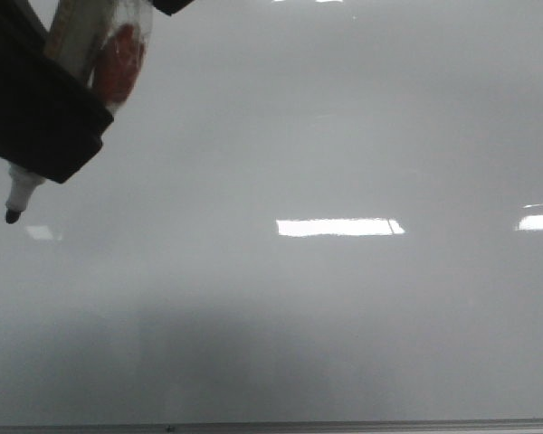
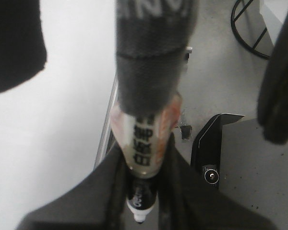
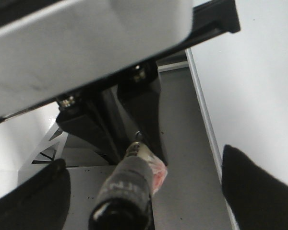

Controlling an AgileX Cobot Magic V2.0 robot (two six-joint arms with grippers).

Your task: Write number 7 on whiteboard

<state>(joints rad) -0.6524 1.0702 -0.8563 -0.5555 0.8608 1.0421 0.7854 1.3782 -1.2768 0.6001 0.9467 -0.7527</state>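
**Item 1: left gripper** (image 2: 142, 191). Nearest the front camera, at the upper left of that view. It is closed on the marker (image 1: 20, 192), with the black jaws pressed on the barrel just above the nib end.

**Item 2: marker.**
- Build: white nose and a dark nib (image 1: 12, 215) pointing down at the board. The barrel carries printed characters, some orange-red marking and a grey wrap on its rear half.
- Position: tilted. Whether the nib touches the surface cannot be told from these views.
- Handling (judged): light, rigid and smooth-sided, so liable to twist or slide in the jaws under sideways writing load. The low hold near the nib suits steady strokes. The wrapped section would give better friction.

**Item 3: right gripper** (image 3: 146, 194). Its jaws are spread wide, with 1 dark finger on each side of the marker's wrapped rear end. It holds nothing, and there is a clear gap on both sides.

**Item 4: whiteboard** (image 1: 344, 316). It lies beneath and beyond the marker and fills the front view.
- Surface: glossy pale grey, with a thin grey frame edge (image 1: 344, 426) along the near side. It shows several bright rectangular light reflections (image 1: 339, 227).
- Handling (judged): hard, flat and slick. The nib should glide with light pressure. Heavy pressure risks splaying the tip.

**Item 5: number 7.** No stroke shows anywhere on the board, so writing is judged not yet begun. The nib hangs over the board's left part.
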